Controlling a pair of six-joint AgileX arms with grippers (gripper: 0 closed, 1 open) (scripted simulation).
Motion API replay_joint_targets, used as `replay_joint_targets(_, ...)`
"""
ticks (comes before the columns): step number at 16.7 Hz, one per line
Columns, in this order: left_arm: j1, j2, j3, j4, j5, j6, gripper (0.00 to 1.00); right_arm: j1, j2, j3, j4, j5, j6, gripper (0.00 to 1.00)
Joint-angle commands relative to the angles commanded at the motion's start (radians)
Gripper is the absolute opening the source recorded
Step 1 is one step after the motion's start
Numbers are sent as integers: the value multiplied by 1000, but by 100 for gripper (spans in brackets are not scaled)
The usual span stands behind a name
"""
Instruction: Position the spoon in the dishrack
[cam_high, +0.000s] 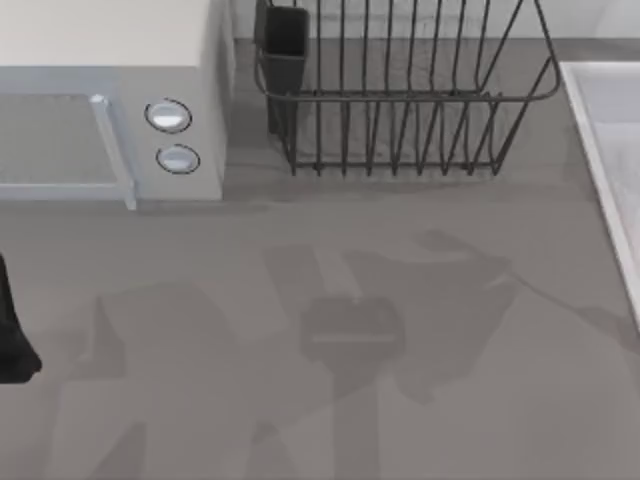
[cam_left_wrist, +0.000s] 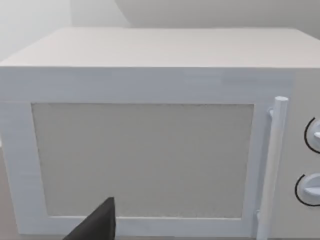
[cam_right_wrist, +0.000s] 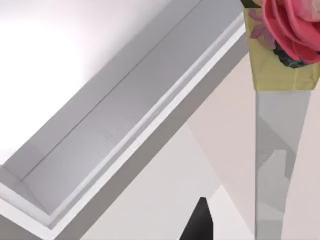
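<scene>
Grey table (cam_high: 400, 400) (bare foreground) under dishrack (cam_high: 400, 100) and white microwave (cam_high: 110, 100).

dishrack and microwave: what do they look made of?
Dishrack: looks like thin metal wire with a dark grey matt coating, judging by its slim bars and bent rim; its cutlery cup has solid dark walls, possibly plastic. Microwave: smooth white casing, painted metal or plastic, with a dull greyish door panel and a round white bar handle.

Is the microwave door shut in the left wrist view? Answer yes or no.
Yes: the microwave door sits flush in its frame, with the upright handle beside the two knobs.
</scene>
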Motion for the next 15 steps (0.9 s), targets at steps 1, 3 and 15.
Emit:
replay_joint_targets(1,0,0,0,0,0,0,100,99,-1,-3,73,50,102,0)
replay_joint_targets(3,0,0,0,0,0,0,100,297,-7,-11,225,153,305,0)
replay_joint_targets(15,0,0,0,0,0,0,100,1003,-111,-80,944,622,1095,0)
